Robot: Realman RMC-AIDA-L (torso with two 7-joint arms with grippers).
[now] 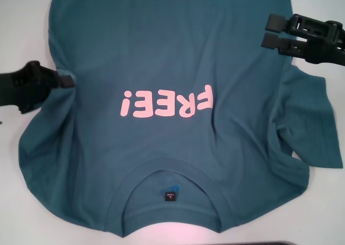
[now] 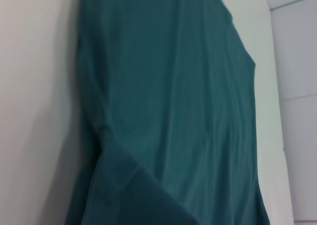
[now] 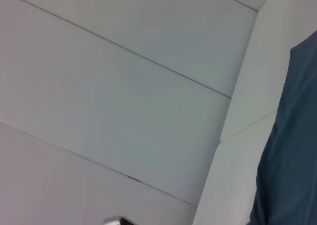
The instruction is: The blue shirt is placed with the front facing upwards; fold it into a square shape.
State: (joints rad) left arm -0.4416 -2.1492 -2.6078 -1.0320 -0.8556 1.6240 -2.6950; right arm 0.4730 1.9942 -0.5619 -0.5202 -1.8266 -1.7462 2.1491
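The blue shirt (image 1: pixel 172 61) lies flat and face up on the white table, its collar (image 1: pixel 167 202) nearest me and the pink "FREE!" print (image 1: pixel 167 103) reading upside down. At the shirt's left edge, by the sleeve, my left gripper (image 1: pixel 66 81) is shut on a pinch of cloth, and wrinkles run out from it. The left wrist view is filled with teal fabric (image 2: pixel 178 111) with a folded sleeve edge. My right gripper (image 1: pixel 271 31) hovers open over the shirt's right edge, above the rumpled right sleeve (image 1: pixel 312 126). In the right wrist view, only a strip of the shirt (image 3: pixel 292 150) shows.
White table (image 1: pixel 21 202) shows on both sides of the shirt. A dark object's edge (image 1: pixel 280 243) sits at the near table edge. Pale wall panels (image 3: pixel 124 96) fill most of the right wrist view.
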